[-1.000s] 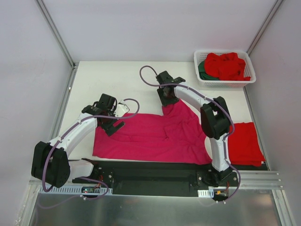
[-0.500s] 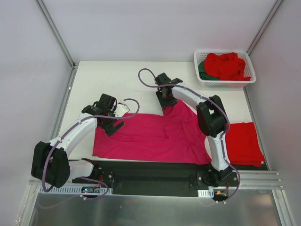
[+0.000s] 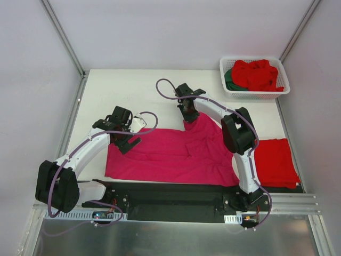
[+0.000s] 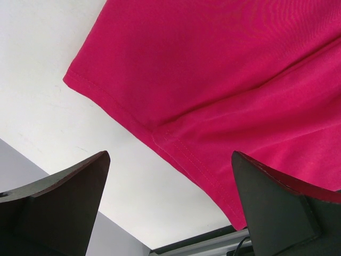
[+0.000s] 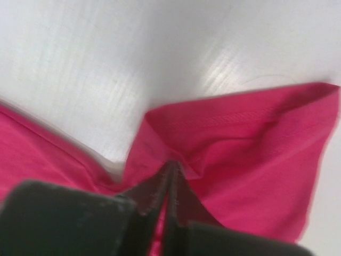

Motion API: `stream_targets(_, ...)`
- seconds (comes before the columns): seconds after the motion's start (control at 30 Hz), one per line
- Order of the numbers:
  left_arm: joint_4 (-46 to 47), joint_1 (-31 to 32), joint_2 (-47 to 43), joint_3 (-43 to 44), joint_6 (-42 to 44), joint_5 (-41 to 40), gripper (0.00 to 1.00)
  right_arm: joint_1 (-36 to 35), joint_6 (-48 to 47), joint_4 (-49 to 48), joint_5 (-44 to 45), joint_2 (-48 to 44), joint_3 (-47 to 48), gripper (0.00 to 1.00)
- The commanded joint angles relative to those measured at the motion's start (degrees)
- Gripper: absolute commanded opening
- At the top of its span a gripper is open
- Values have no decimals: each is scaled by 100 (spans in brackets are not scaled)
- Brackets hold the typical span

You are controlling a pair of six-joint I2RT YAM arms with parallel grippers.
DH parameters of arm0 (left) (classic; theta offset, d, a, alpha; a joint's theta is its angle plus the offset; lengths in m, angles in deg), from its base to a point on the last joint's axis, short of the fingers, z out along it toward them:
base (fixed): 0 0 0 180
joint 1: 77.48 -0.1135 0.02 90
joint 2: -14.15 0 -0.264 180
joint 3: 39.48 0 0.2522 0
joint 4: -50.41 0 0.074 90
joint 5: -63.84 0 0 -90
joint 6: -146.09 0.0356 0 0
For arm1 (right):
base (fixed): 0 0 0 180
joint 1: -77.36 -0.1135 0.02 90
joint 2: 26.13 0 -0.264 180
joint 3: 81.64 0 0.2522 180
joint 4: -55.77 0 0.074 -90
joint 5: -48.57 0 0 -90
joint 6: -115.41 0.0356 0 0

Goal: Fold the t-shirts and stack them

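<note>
**One shirt folded, one in hand, a basketful to go**

Your right gripper (image 5: 171, 165) is clamped tight on the far edge of the magenta-pink t-shirt (image 3: 170, 154). The cloth rises in a small peak between its closed fingers, just right of the middle of the tabletop (image 3: 133, 90). Your left gripper (image 4: 169, 154) hangs over the shirt's far left corner with its fingers spread wide. The stitched hem lies flat on the white surface between them, and nothing is held there.

The magenta-pink shirt stretches across the near half of the tabletop. It is smooth on the left, rumpled toward the right, and shows no fold as yet.

To its right, at the near right corner, a bright red t-shirt (image 3: 277, 160) lies folded in a tidy rectangle. The right arm hides whether the two shirts touch.

In the far right corner stands the white basket (image 3: 256, 95), heaped with more red t-shirts (image 3: 258, 73). A dark green t-shirt (image 3: 229, 79) peeks out on its left side. How many red ones are in the heap cannot be told.

By this showing you are early in the job. One shirt looks done and a second is only being laid out. That one remains to be folded and stacked on the red, and then everything in the basket needs the same.
</note>
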State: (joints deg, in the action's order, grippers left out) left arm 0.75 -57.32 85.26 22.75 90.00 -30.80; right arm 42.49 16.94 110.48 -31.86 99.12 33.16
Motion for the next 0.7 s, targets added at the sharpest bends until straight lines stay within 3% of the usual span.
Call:
stream_targets(0.0, -119, -4, -150, 58, -25, -37, 99, -28, 29, 97, -77, -62, 241, 1)
stream_targets(0.2, -154, -4, -150, 93, -25, -36, 99, -37, 56, 45, -165, -132, 268, 1)
stream_targets(0.3, -154, -4, -168, 93, -7, -37, 100, -37, 65, 89, 36, -264, 233, 35)
stream_targets(0.33, -163, -4, -159, 93, -7, -45, 99, -37, 65, 89, 115, -317, 198, 54)
stream_targets(0.43, -163, -4, -142, 93, -16, -28, 99, -37, 65, 53, 282, -449, 92, 76)
stream_targets(0.57, -172, -4, -124, 119, -25, 7, 99, -20, 38, 89, 169, -326, 109, 72)
stream_targets(0.67, -189, -12, -141, 137, -25, -27, 99, -20, 73, 45, 28, -230, 92, 54)
